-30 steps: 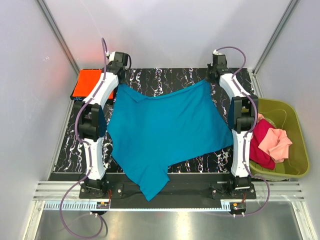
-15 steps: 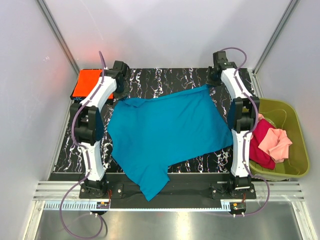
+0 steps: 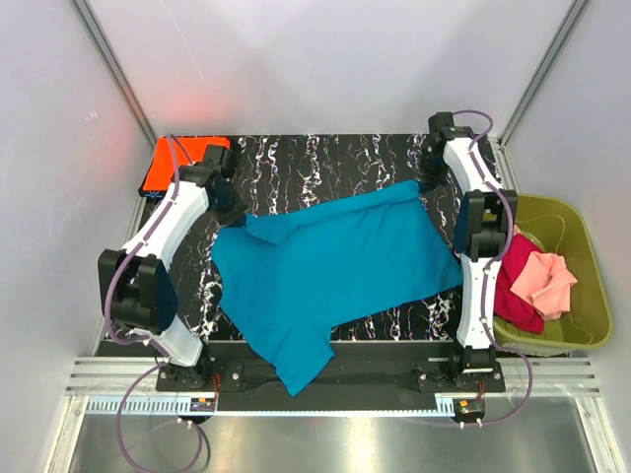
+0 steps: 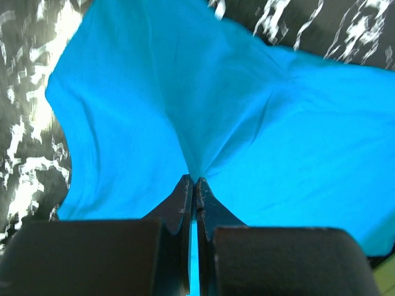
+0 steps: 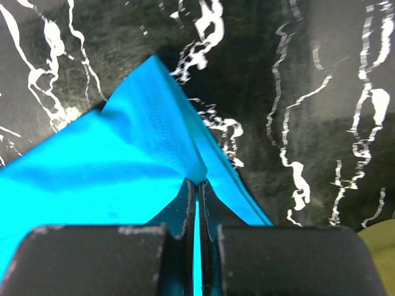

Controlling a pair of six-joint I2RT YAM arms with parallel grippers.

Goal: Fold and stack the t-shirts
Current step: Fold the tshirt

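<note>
Left claw [image 4: 195, 180] and right claw [image 5: 197, 182] each clamp the far edge of the teal-blue t-shirt [image 3: 335, 261], left elbow bowed outward.

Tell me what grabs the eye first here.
A teal-blue t-shirt spreads across the black marbled table, one part trailing over the near edge. The left gripper and right gripper are each shut on its far edge. An olive-green bin at right holds a pink shirt and a magenta shirt; an orange pad lies far left.
</note>
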